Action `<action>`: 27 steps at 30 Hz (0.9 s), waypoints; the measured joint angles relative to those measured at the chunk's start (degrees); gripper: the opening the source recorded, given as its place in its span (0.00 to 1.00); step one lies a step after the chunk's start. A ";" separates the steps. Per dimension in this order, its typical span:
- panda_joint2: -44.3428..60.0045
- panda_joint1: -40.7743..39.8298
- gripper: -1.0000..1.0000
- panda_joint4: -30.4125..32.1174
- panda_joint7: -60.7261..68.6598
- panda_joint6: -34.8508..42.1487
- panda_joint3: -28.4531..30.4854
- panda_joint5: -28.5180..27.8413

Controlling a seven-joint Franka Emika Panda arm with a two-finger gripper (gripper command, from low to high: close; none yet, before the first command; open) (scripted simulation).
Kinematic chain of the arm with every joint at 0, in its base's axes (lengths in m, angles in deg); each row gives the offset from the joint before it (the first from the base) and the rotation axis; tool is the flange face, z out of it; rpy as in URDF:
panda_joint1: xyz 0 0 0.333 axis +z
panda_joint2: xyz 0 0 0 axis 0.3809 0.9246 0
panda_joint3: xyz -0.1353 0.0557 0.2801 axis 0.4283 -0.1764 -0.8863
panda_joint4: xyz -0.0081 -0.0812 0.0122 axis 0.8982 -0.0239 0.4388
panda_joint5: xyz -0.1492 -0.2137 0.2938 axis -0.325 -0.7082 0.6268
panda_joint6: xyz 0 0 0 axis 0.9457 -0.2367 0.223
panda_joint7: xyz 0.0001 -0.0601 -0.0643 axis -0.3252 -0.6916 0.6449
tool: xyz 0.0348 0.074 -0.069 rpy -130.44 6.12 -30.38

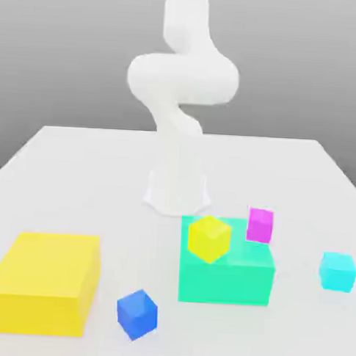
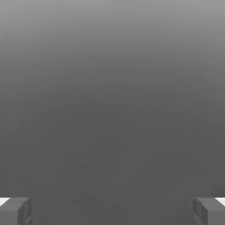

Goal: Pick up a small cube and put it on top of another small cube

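Observation:
The small cyan cube (image 1: 338,271) rests on the white table (image 1: 78,168) at the exterior view's right. The small magenta-pink cube (image 1: 259,225) sits on the far right corner of the large teal-green block (image 1: 226,275). The white arm (image 1: 182,85) rises from its base at the table's middle and leaves the picture at the top. In the hand view my gripper (image 2: 112,211) stands open, its two grey fingertips (image 2: 15,211) wide apart with nothing between them, facing plain grey background.
A small yellow cube (image 1: 209,238) lies on the teal-green block. A large yellow block (image 1: 43,283) stands at the exterior view's front left, with a small blue cube (image 1: 137,313) beside it. The arm's base (image 1: 177,192) sits mid-table.

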 joint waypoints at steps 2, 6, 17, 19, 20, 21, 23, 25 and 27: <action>4.41 2.61 0.50 1.43 2.65 -2.14 -1.30 0.07; 12.75 7.54 0.50 4.15 7.53 -6.20 -3.94 0.01; 35.57 19.41 0.50 11.54 19.33 -17.28 -13.26 -2.24; 39.83 22.66 0.50 12.88 20.82 -19.26 -14.75 -3.57; 41.96 24.15 0.50 13.54 21.47 -20.25 -15.24 -4.36; 44.11 25.17 0.50 14.20 22.07 -21.23 -15.66 -5.23; 48.45 26.79 0.50 15.35 22.78 -23.26 -16.34 -7.36; 52.72 28.28 0.50 15.17 21.26 -26.03 -15.11 -10.47; 56.90 30.43 0.50 14.47 19.10 -29.16 -12.50 -13.62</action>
